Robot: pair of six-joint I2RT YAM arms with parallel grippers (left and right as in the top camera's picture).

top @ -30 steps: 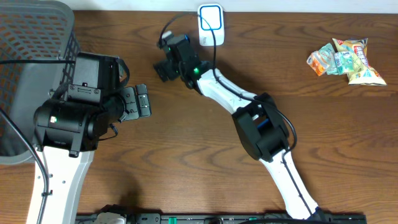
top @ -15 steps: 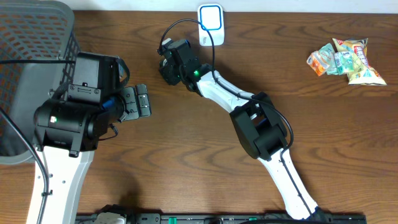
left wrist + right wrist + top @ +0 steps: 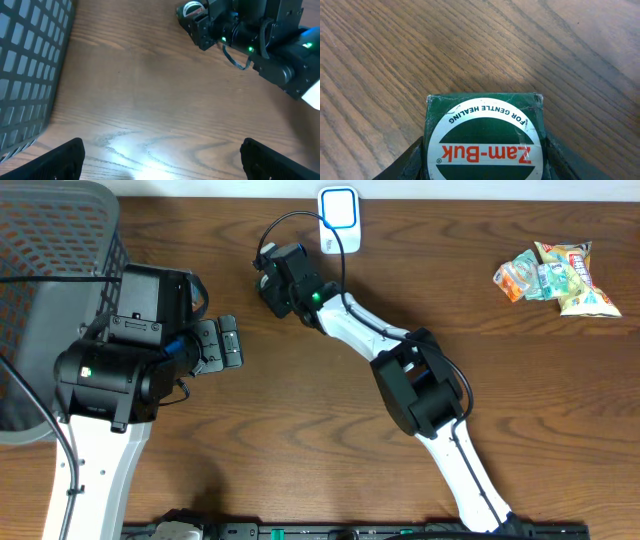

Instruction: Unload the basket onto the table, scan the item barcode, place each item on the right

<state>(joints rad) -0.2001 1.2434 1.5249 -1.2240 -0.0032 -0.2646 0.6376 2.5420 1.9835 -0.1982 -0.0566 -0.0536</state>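
Note:
The item is a green Zam-Buk box (image 3: 482,107) with a round white label. It fills the lower part of the right wrist view, and my right gripper (image 3: 482,162) is shut on it, a dark finger pressed against each side. From overhead, that gripper (image 3: 272,280) covers the box, just left of and below the white scanner (image 3: 339,220) with its blue outline. The left wrist view shows the box's label (image 3: 193,8) at the tip of the right arm. My left gripper (image 3: 162,162) stands wide open over bare wood, also seen at the left (image 3: 222,343) from overhead.
A grey mesh basket (image 3: 50,240) fills the table's far left corner, beside the left arm. Several snack packets (image 3: 555,275) lie at the far right. A cable (image 3: 345,250) runs over the right arm.
The right gripper's jaws have closed in on the green box, and the gripper has come down slightly. The left arm has not moved.

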